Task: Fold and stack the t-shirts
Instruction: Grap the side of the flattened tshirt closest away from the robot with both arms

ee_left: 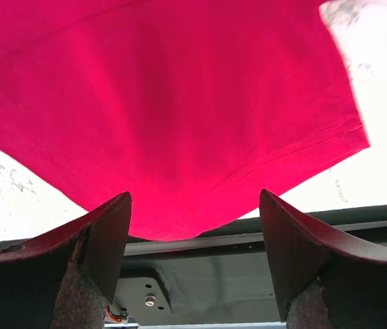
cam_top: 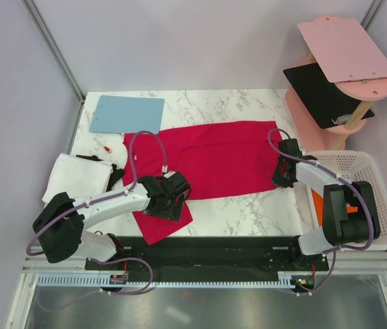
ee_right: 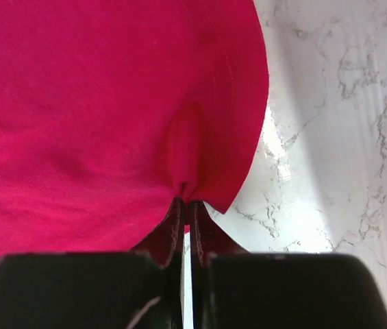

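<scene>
A crimson red t-shirt (cam_top: 210,161) lies spread across the marble table, one sleeve end reaching toward the front edge. My left gripper (cam_top: 172,200) hovers over that front sleeve with its jaws wide open and empty; the red cloth (ee_left: 172,116) fills its wrist view. My right gripper (cam_top: 280,176) is shut on the shirt's right hem, pinching a small fold of red cloth (ee_right: 111,110) at its fingertips. A folded white t-shirt (cam_top: 77,177) lies at the left. An orange t-shirt (cam_top: 320,203) shows in the white basket.
A light-blue board (cam_top: 126,114) lies at the back left. A small red-and-white object (cam_top: 103,145) lies near it. A pink stand with pink and black panels (cam_top: 333,75) is at the back right. A white basket (cam_top: 375,179) sits at the right edge.
</scene>
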`<state>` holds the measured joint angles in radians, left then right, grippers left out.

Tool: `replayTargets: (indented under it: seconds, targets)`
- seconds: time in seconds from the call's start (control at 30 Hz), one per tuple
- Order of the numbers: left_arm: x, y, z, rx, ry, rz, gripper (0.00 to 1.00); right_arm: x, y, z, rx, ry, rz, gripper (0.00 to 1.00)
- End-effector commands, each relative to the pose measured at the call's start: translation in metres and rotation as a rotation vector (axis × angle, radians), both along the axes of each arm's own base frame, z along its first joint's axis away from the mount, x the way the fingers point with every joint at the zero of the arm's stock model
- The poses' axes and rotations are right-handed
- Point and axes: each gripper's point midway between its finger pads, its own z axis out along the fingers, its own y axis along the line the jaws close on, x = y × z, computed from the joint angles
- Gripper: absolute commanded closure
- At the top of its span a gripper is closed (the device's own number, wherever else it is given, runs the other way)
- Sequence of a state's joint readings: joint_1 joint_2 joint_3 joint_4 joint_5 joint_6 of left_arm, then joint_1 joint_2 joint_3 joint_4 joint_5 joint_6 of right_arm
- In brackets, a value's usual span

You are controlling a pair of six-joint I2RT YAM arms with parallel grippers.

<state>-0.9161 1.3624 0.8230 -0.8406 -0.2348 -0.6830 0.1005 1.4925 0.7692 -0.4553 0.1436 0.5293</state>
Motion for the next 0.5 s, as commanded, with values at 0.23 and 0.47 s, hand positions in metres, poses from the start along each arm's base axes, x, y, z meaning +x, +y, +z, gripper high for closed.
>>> replayTargets:
  seconds: [0.23,0.47]
  targets:
    - [-0.024,-0.003,-0.004,-0.002,0.014,0.016,0.21,-0.014,0.001,-0.013,0.013,0.034,-0.003,0.99]
    - [-0.041,0.002,-0.026,0.088,0.040,0.010,0.33,-0.013,0.005,-0.017,0.034,0.042,0.014,0.99]
